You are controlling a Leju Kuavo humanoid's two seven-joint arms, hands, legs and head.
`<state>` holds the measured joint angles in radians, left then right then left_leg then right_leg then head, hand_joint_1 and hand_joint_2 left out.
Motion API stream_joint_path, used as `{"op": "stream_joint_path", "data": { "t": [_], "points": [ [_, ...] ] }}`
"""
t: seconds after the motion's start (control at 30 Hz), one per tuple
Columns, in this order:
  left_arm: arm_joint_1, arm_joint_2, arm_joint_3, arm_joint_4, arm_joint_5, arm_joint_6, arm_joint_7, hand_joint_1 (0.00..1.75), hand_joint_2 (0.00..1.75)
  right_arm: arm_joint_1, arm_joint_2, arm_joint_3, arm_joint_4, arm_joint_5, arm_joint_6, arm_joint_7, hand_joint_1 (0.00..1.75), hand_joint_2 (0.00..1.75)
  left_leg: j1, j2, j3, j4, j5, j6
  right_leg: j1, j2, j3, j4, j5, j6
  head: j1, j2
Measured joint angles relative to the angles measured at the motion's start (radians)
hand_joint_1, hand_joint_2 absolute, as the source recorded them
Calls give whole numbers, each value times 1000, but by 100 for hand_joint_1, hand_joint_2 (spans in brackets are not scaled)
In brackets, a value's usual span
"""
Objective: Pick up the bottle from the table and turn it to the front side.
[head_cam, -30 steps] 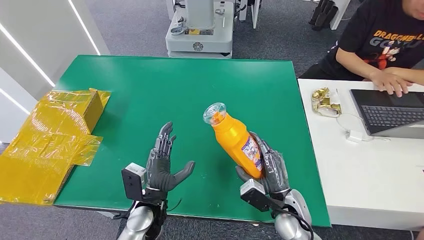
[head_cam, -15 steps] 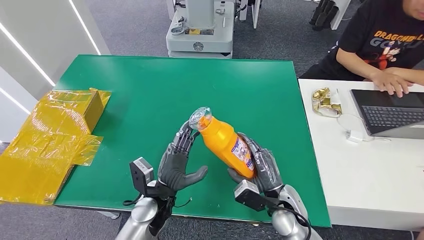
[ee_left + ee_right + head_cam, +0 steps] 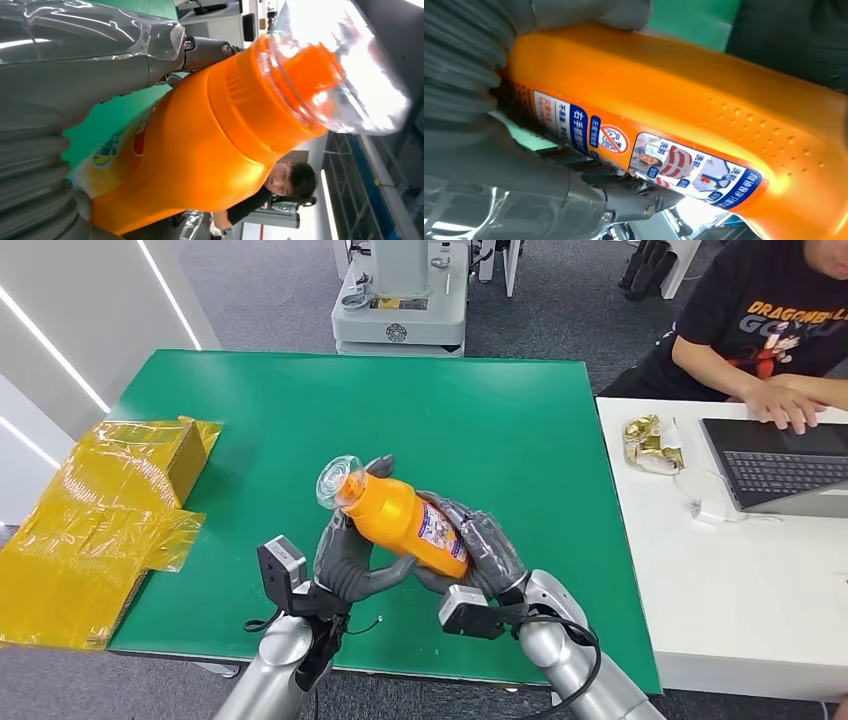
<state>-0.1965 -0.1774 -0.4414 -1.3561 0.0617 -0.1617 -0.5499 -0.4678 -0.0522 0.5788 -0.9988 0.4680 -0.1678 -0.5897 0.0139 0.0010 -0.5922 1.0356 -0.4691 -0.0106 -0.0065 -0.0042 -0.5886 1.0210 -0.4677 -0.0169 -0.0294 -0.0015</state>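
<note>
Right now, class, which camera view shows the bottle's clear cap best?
The left wrist view: the cap is large and close, with the orange neck visible through it. In the head view the cap is small, at the raised end of the bottle. The right wrist view shows the bottle's labelled side, not the cap.

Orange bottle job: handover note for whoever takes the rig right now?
Right hand grips the lower body of the orange plastic bottle with the clear cap.
Left hand cups the bottle near its neck.
Bottle is lifted off the green table, tilted, cap pointing away to the robot's left; a printed label with small text faces the head view and right wrist view.
Done: pickup.
Left: turning it to the front side, likely passing between hands.
</note>
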Motion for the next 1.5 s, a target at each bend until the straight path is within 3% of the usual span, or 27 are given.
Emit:
{"op": "stream_joint_path", "data": {
  "t": [0.4, 0.83, 1.27, 1.5],
  "points": [
    [5, 0, 5, 1, 7, 17, 16, 0, 175, -69, 32, 58, 97, 23, 71, 30, 175, 175, 0, 0, 0, 0, 0, 0, 0, 0, 0, 0, 0, 0, 0, 0],
    [30, 2, 14, 10, -3, 38, 20, 0, 175, -115, 50, 84, 180, 89, 88, 85, 175, 175, 0, 0, 0, 0, 0, 0, 0, 0, -1, 0, 0, 0, 0, 0],
    [30, 6, 14, 26, -10, 56, 19, 0, 175, -123, 55, 88, 201, 101, 121, 45, 175, 175, 0, 0, 0, 0, 0, 0, 0, 0, -1, 0, 0, 0, 0, 0],
    [-10, 2, 14, 59, 3, 93, 3, 0, 175, -114, 59, 89, 200, 95, 148, 20, 175, 175, 0, 0, 0, 0, 0, 0, 0, 0, -1, 0, 0, 0, 0, 0]
  ]
}}
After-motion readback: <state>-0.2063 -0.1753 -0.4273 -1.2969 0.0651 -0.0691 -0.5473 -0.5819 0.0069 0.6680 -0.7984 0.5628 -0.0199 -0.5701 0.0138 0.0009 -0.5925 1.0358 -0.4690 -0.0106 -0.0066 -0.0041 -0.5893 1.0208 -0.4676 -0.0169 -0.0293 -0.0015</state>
